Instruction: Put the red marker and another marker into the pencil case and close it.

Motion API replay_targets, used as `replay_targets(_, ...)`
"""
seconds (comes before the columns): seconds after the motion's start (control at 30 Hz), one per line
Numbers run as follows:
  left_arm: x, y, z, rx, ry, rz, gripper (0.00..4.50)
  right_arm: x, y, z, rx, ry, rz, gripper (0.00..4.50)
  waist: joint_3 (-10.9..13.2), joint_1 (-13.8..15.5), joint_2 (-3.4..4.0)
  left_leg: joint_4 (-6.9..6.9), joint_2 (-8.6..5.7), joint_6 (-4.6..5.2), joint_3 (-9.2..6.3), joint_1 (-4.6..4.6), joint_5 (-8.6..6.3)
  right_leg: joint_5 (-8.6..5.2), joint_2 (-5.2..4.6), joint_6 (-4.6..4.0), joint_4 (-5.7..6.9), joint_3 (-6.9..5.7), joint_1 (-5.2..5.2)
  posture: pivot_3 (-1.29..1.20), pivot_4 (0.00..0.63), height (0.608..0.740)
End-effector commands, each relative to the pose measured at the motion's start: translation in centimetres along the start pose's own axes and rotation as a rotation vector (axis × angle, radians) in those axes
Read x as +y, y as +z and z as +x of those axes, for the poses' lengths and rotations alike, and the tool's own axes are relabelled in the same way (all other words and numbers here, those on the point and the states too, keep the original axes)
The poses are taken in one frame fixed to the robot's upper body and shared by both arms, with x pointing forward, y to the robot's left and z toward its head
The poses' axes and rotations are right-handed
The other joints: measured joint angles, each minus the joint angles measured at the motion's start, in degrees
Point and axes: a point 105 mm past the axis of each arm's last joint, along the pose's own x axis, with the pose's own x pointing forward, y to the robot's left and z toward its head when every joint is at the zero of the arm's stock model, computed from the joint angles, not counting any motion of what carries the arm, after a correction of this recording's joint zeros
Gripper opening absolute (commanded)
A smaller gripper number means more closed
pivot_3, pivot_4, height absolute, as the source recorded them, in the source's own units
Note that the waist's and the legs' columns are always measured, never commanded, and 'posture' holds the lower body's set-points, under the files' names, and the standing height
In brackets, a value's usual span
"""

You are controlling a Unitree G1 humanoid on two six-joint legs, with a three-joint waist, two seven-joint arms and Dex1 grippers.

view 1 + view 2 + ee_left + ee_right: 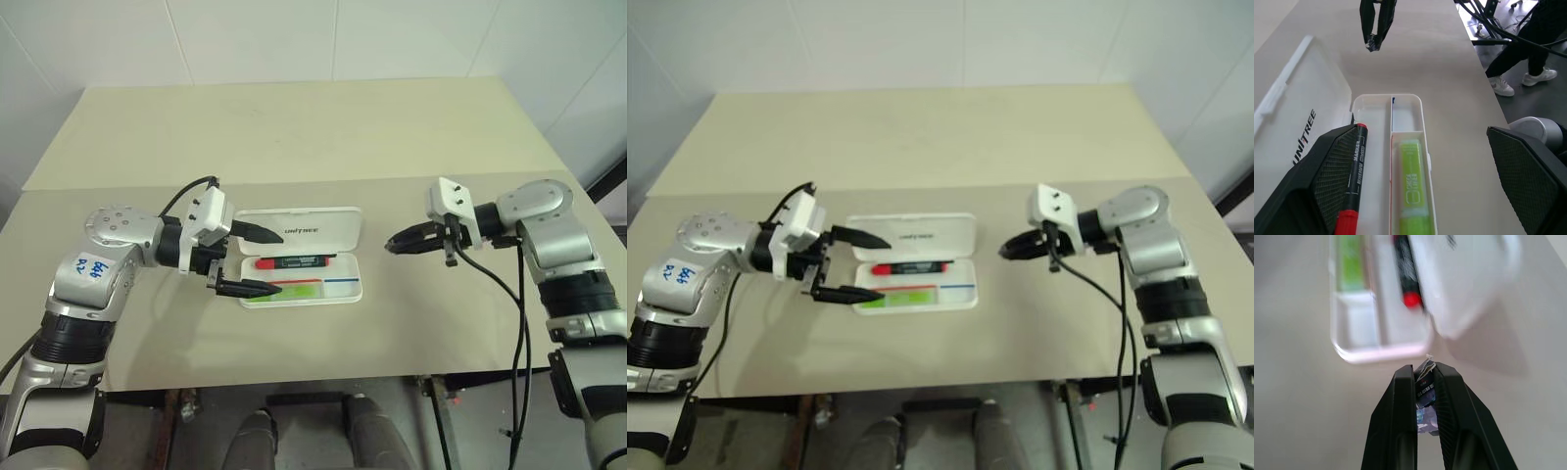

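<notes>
You had both markers in the tray of the pencil case (345, 284) already, so only the lid remained: the red marker (291, 262) lay in the compartment nearest the hinge, the lime-green highlighter (1411, 186) in the other. Your left gripper (257, 260) hung spread wide over the tray's end, holding nothing. Your right gripper (394, 244) was clenched beside the case's far end, with a small scrap (1424, 396) between its fingers. Nothing blocked the lid.

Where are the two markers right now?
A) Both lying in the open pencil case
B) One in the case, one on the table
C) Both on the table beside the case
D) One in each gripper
A: the red marker and the green highlighter lie in separate compartments of the open pencil case.
</notes>
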Motion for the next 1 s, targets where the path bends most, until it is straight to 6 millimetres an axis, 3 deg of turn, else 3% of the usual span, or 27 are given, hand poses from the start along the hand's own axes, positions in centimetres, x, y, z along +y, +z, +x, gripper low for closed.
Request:
replay_targets(0.03,-0.7,0.0,0.2,0.022,-0.017,0.042,4.50,1.2,2.5,0.3,-0.065,-0.005,-0.027,0.24,0.0,0.4,-0.01,0.00,0.00,0.00,0.01,-0.01,0.00,0.00,-0.01,0.00,-0.02,0.00,0.00,0.00,0.150,0.740)
replay_targets(0.53,-1.5,-1.9,0.3,0.096,-0.027,0.066,4.50,4.4,3.4,5.3,-0.130,0.011,0.029,0.24,0.0,0.6,-0.01,-0.04,0.02,0.04,0.01,-0.06,-0.02,0.00,0.00,-0.01,-0.19,-0.03,-0.01,0.00,0.150,0.740)
replay_targets(1.0,-1.8,-1.8,0.1,0.101,-0.020,0.061,4.50,4.9,0.7,7.4,-0.066,0.006,0.040,0.24,0.0,0.8,-0.02,-0.04,0.02,0.04,0.01,-0.06,-0.03,0.00,0.00,-0.01,-0.21,-0.03,0.00,0.00,0.150,0.740)
